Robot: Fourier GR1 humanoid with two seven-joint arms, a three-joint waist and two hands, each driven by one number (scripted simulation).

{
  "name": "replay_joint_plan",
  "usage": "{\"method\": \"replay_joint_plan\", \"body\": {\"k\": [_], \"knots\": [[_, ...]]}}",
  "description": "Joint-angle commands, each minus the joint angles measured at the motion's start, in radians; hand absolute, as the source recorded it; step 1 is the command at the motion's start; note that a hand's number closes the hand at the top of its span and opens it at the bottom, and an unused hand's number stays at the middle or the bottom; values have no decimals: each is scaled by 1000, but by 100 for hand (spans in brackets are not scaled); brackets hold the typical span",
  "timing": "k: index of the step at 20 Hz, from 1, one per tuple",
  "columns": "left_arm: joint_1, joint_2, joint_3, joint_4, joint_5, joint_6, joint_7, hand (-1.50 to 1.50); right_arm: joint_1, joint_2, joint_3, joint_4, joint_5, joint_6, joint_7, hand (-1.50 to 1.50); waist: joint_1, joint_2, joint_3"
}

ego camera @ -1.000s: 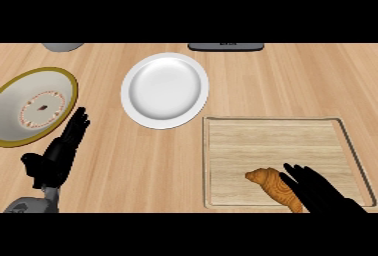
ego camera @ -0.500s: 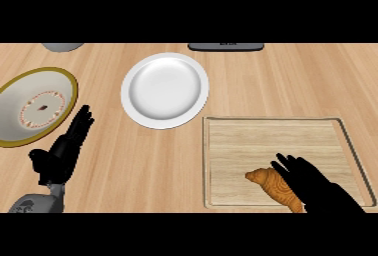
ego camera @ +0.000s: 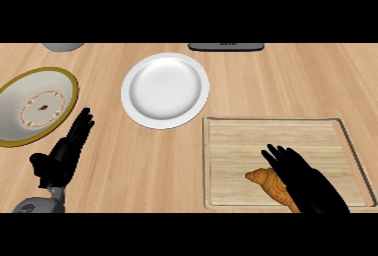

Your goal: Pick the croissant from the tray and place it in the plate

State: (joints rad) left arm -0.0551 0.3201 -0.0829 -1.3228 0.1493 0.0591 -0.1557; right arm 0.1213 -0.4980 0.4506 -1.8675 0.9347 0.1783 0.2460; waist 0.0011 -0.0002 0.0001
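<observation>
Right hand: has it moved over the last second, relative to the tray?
Yes. The right hand has advanced up the tray toward its far edge, now covering more of the croissant.

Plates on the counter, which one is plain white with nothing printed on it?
The white plate just beyond the tray's far left corner. The other plate, at the counter's left edge, has a yellow rim and a patterned centre.

Black hands (ego camera: 63, 155), seemingly grey left wrist (ego camera: 40, 205).
</observation>
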Motion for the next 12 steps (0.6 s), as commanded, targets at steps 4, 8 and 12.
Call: {"method": "replay_joint_plan", "body": {"k": [4, 8, 12], "knots": [[-6, -5, 46, -72, -19, -38, 73, 0, -40, 77, -35, 139, 51, -2, -85, -150, 0, 0, 0], [-18, -12, 62, -15, -33, -38, 41, 0, -17, 2, -63, 160, 10, 2, -240, 150, -3, 0, 0], [56, -38, 56, -37, -57, -51, -9, 0, -102, 116, -34, 265, 74, -3, -214, 150, 3, 0, 0]]}}
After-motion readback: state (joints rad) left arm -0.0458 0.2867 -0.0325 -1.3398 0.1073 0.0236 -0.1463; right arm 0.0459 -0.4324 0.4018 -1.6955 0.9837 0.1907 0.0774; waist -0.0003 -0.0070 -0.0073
